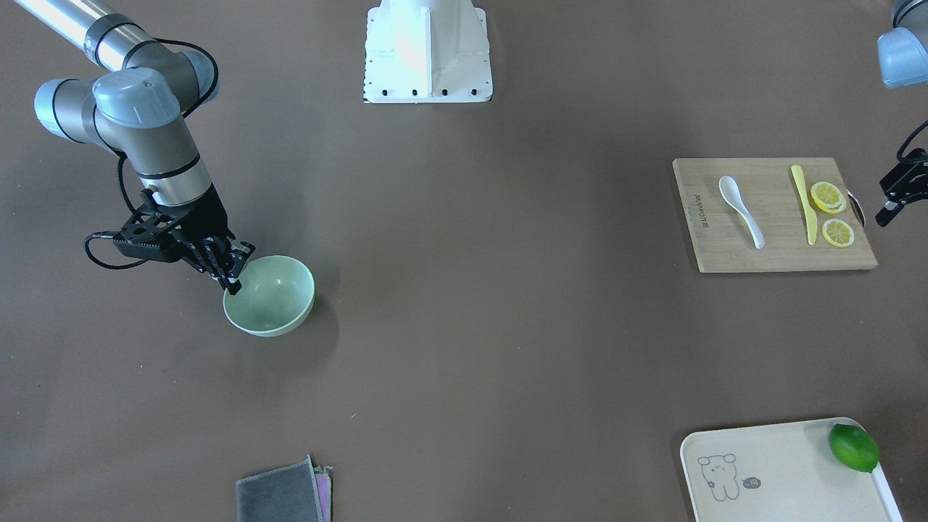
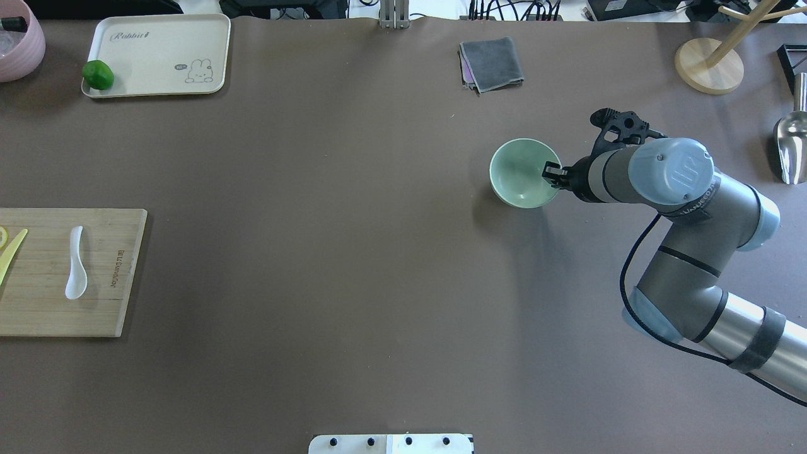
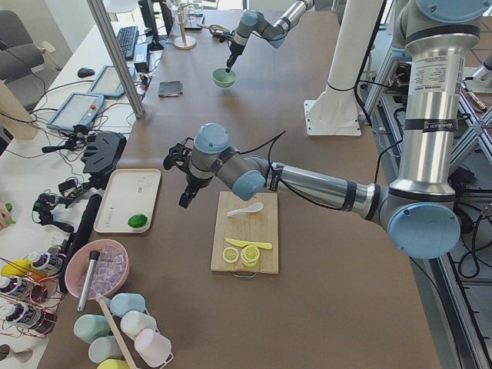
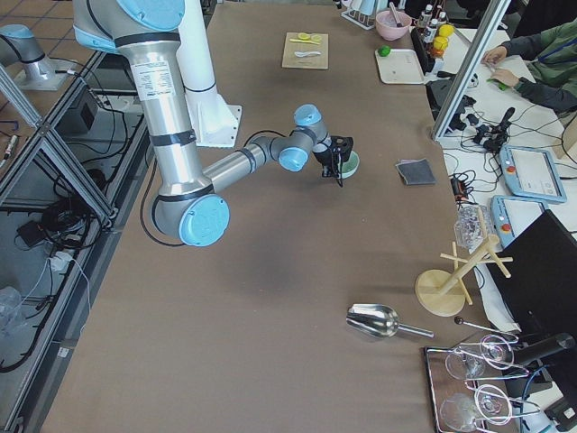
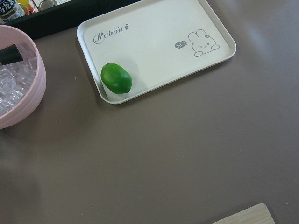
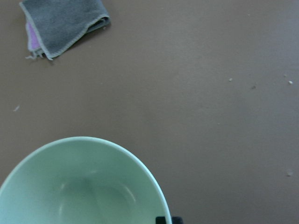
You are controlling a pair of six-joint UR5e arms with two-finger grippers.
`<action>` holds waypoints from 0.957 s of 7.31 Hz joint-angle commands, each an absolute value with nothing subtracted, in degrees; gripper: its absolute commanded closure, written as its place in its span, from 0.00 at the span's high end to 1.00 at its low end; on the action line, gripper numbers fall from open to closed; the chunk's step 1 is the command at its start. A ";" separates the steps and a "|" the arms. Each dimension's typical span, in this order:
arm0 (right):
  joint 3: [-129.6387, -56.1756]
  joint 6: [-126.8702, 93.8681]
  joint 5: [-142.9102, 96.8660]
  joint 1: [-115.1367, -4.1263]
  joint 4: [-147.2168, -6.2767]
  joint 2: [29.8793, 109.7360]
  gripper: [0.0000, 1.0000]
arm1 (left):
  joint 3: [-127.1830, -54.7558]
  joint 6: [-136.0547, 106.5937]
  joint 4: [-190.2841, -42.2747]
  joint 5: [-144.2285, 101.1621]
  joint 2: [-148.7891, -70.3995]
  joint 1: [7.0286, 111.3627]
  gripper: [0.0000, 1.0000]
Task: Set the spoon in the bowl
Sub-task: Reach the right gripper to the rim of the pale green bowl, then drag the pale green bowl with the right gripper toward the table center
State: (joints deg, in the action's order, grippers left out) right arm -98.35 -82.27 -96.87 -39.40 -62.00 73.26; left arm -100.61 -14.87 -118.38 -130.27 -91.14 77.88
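Observation:
The pale mint-green bowl [image 1: 279,301] stands on the brown table, on the left of the front view. My right gripper [image 1: 233,283] is shut on the bowl's rim on the robot's right. In the overhead view the bowl [image 2: 520,173] and this gripper [image 2: 551,173] sit at the right. The right wrist view shows the bowl's inside [image 6: 84,186], which holds nothing. The white spoon [image 1: 741,210] lies on a wooden cutting board [image 1: 776,254], far from the bowl. My left gripper [image 1: 888,210] hovers beside the board; I cannot tell whether it is open.
A yellow knife [image 1: 805,203] and lemon slices [image 1: 828,196] lie on the board. A cream tray [image 1: 783,471] holds a lime [image 1: 854,447]. A folded grey cloth [image 1: 283,496] lies near the bowl. A pink ice bowl [image 5: 18,88] stands by the tray. The robot base [image 1: 428,51] is at the far edge.

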 commanded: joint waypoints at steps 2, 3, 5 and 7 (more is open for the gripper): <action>-98.96 -93.11 -96.59 -35.36 -73.43 62.27 0.00 | -100.55 -14.85 -118.39 -130.43 -91.14 77.87 0.98; -98.96 -99.34 -96.24 -32.20 -82.35 56.75 0.00 | -100.55 -14.85 -118.39 -130.43 -91.14 77.87 0.98; -97.92 -106.49 -93.87 -25.96 -89.81 50.38 0.00 | -100.63 -14.94 -118.39 -130.60 -91.14 77.61 0.98; -93.98 -107.58 -91.94 -23.82 -89.74 47.48 0.27 | -100.63 -14.94 -118.39 -130.52 -91.14 77.26 0.98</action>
